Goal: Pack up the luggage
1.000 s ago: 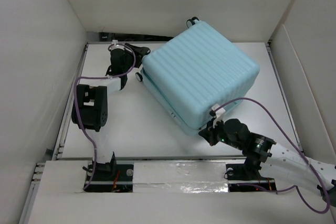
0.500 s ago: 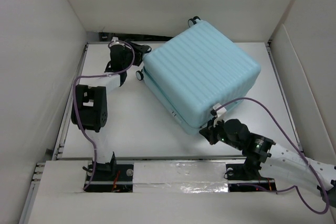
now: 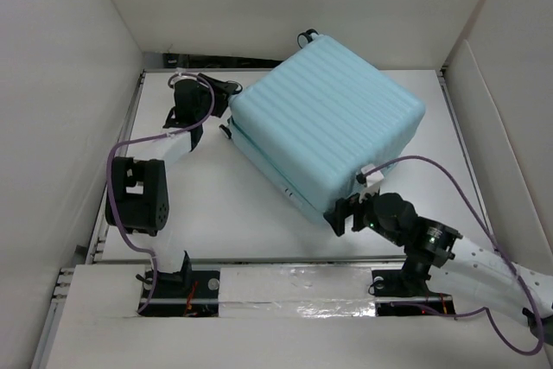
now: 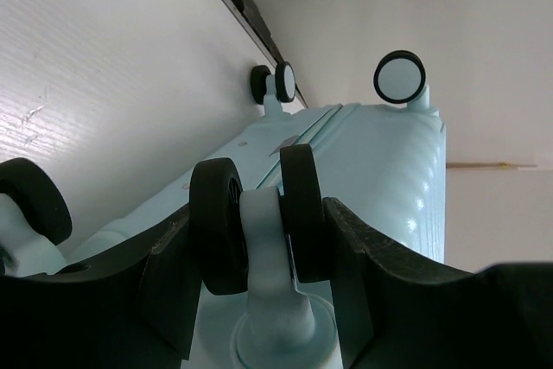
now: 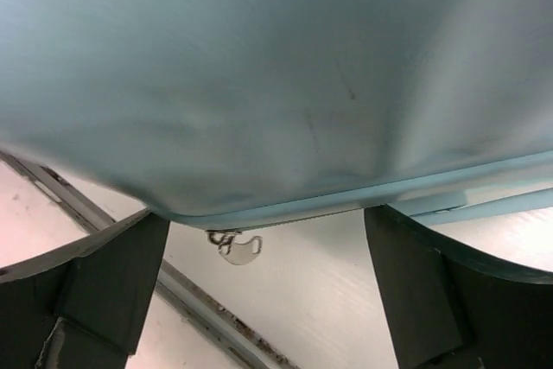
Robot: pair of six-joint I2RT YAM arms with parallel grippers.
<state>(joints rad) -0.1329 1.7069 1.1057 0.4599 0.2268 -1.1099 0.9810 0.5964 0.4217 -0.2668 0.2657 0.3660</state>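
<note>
From my feed the luggage point(image 3: 328, 131) looks like ribbed hard plastic with a soft sheen, its wheel point(image 4: 257, 222) matt black rubber on white plastic, zip pull point(image 5: 235, 246) shiny metal, table point(image 3: 216, 205) matt white.

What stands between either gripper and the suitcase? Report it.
Nothing visible. The left gripper is clamped on a spinner wheel of the suitcase; the right gripper, open, sits right at the shell's near corner.

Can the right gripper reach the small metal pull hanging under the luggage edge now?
Probably yes: the metal pull hangs just under the edge of the luggage, between the open fingers of the right gripper, with nothing in the way.
</note>
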